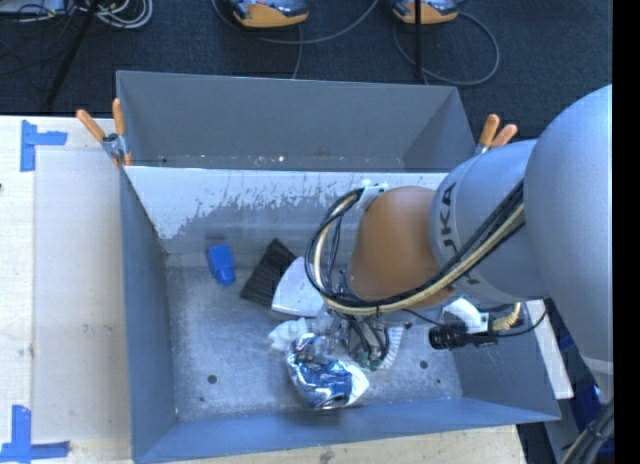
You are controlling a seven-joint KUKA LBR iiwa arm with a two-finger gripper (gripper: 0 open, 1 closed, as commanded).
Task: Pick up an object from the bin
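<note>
Hand over crinkled blue foil wrapper, speckled grey metal bin

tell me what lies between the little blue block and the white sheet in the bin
In the camera view, a black brush-like piece lies between the blue block and the white sheet, close against the sheet.

Grey bin (pale streaks down the far wall); solid blue block; black piece; white sheet; crumpled wrapper, shiny blue and silver; orange wrist cover.
</note>
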